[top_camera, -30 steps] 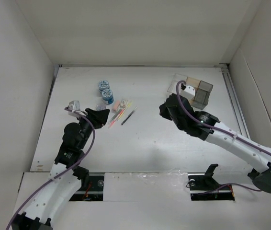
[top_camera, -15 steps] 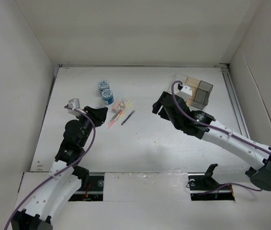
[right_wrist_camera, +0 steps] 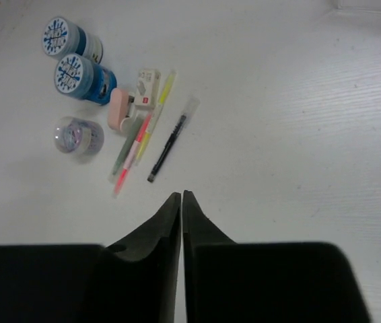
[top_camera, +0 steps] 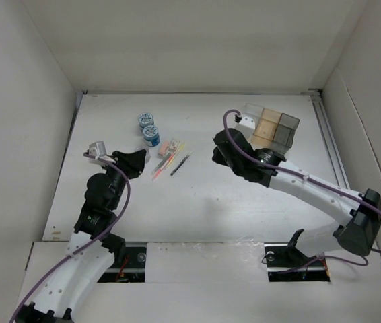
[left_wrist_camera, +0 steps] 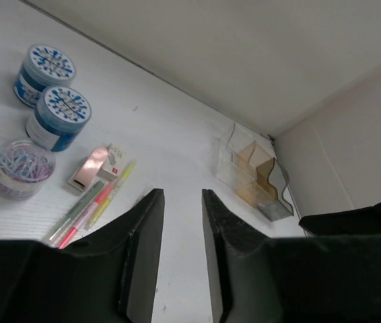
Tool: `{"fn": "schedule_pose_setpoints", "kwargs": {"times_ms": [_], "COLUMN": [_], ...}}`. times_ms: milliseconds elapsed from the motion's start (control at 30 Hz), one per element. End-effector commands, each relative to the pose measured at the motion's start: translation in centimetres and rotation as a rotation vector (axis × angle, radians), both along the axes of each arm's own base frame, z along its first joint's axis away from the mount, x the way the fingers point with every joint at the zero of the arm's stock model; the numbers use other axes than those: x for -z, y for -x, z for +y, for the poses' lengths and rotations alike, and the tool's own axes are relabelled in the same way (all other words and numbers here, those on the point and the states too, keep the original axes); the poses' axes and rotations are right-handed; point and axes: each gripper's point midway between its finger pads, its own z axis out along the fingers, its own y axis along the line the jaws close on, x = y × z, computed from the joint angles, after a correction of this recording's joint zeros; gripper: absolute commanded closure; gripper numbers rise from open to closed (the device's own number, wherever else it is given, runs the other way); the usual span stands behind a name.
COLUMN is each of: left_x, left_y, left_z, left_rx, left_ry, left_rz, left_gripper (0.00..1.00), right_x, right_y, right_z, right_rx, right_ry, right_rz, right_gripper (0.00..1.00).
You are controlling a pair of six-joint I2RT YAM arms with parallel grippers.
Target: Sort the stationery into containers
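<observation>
Two blue cylinders (top_camera: 148, 127) stand at the back left; they also show in the left wrist view (left_wrist_camera: 59, 116) and the right wrist view (right_wrist_camera: 83, 77). Just right of them lie a pinkish-white block (top_camera: 165, 148), yellow and pink pens (top_camera: 165, 161) and a dark pen (top_camera: 181, 163), the last also in the right wrist view (right_wrist_camera: 167, 149). The joined containers (top_camera: 273, 128) stand at the back right. My left gripper (top_camera: 145, 159) is open and empty, left of the pens (left_wrist_camera: 182, 195). My right gripper (top_camera: 216, 152) is shut and empty, between pens and containers (right_wrist_camera: 181, 195).
A small clear tub of coloured paper clips (right_wrist_camera: 78, 136) sits just in front of the cylinders, close to my left gripper. White walls enclose the table on the left, back and right. A metal rail (top_camera: 332, 145) runs along the right edge.
My right gripper has swung left, away from the containers and toward the pens, uncovering more of the boxes. My left gripper has shifted slightly up and left.
</observation>
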Motion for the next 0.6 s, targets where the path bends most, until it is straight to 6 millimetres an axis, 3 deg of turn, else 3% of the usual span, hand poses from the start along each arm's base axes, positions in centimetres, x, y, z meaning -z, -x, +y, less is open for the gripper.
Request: {"fn": "schedule_pose_setpoints", "kwargs": {"times_ms": [0, 67, 133, 167, 200, 233, 267, 300, 333, 400, 500, 533, 567], "left_x": [-1.4, -1.7, -1.9, -1.6, -1.5, -1.1, -0.7, -0.7, 0.1, 1.0, 2.0, 2.4, 2.8], "left_y": [0.6, 1.1, 1.6, 1.6, 1.7, 1.6, 1.5, 1.4, 1.1, 0.8, 0.5, 0.3, 0.3], "left_z": [2.4, 3.1, 4.4, 4.6, 4.8, 5.3, 5.5, 5.7, 5.9, 6.7, 6.7, 6.5, 6.3], "left_rx": [-0.118, -0.151, -0.209, -0.223, -0.236, -0.267, -0.28, -0.294, -0.311, -0.365, -0.375, -0.365, -0.357], "left_ry": [0.043, 0.068, 0.098, 0.105, 0.123, 0.129, 0.13, 0.131, 0.13, 0.127, 0.12, 0.116, 0.111], "left_rz": [-0.035, -0.042, -0.043, -0.032, -0.031, -0.018, -0.001, -0.001, 0.02, 0.051, 0.062, 0.07, 0.079], "left_gripper": [0.76, 0.81, 0.81, 0.81, 0.78, 0.74, 0.63, 0.58, 0.53, 0.41, 0.33, 0.32, 0.31], "right_x": [-2.9, -2.6, -2.4, -3.5, -1.6, -1.2, -0.7, -2.1, 0.3, 1.0, 2.5, 0.7, 3.5], "right_y": [-1.9, -2.9, -3.7, -4.3, -5.1, -5.6, -6.0, -6.8, -7.7, -8.7, -10.8, -11.6, -12.3], "right_z": [2.7, 4.4, 5.8, 7.1, 8.3, 9.1, 10.2, 11.5, 12.7, 14.5, 17.3, 18.3, 19.4], "right_rx": [-0.032, -0.062, -0.097, -0.116, -0.135, -0.151, -0.177, -0.191, -0.212, -0.242, -0.27, -0.273, -0.287], "right_ry": [-0.025, -0.006, 0.019, -0.004, 0.038, 0.047, 0.052, 0.03, 0.076, 0.084, 0.113, 0.091, 0.123], "right_rz": [-0.06, -0.051, -0.054, -0.07, -0.046, -0.041, -0.032, -0.057, -0.032, -0.03, -0.033, -0.066, -0.036], "right_gripper": [0.95, 0.98, 0.89, 0.8, 0.69, 0.44, 0.35, 0.28, 0.18, 0.11, 0.05, 0.02, 0.0]}}
